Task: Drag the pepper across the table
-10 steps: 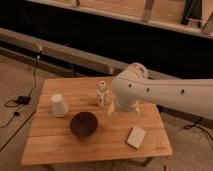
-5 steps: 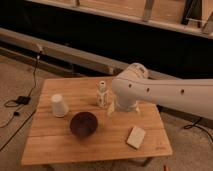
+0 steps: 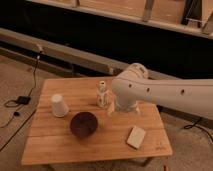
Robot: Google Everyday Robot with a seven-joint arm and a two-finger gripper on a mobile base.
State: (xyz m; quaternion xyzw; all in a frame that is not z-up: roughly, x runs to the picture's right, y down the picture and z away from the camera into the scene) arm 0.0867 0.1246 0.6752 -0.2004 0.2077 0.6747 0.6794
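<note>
View: single cam, looks down at the table (image 3: 60, 142) from the front-left.
Change vs earlier: none seen. Arm in the same pose, all items in the same spots, gripper no wider or narrower.
Arm: big white arm (image 3: 165, 95) comes in from the right edge, its rounded bulk over the table's centre-right, hiding part of the top behind it.
Gripper: gripper (image 3: 121, 107) sits low under the arm's bulk, just right of the bottle and close above the tabletop, mostly hidden by the arm. Jaws spread wide, nothing seen held.
Pepper: pepper (image 3: 111, 107) is a small pale-orange tapered shape, lying on the wood just right of the bottle at the arm's lower-left edge. Narrow end points up and away from the cam. Only partly visible. Can't tell if the gripper touches it.
Table: light wood, plank strips, rectangular, set at a slight angle to the cam.
Bottle: white bottle (image 3: 102, 95) w/ darker top, upright, centre-back, just left of the pepper.
Cup: white cup (image 3: 58, 105), upside down, left side, well apart from the pepper.
Bowl: dark bowl (image 3: 83, 124), front-centre, near the pepper on its front-left side.
Pad: pale rectangular pad (image 3: 135, 137), flat, front-right, apart from the pepper.
In the way: bottle close on the left, bowl to the front-left. Bare wood in front, between bowl and pad.
Surroundings: dark cable (image 3: 22, 100) on the floor at left, long low ledge (image 3: 70, 52) behind the table.
</note>
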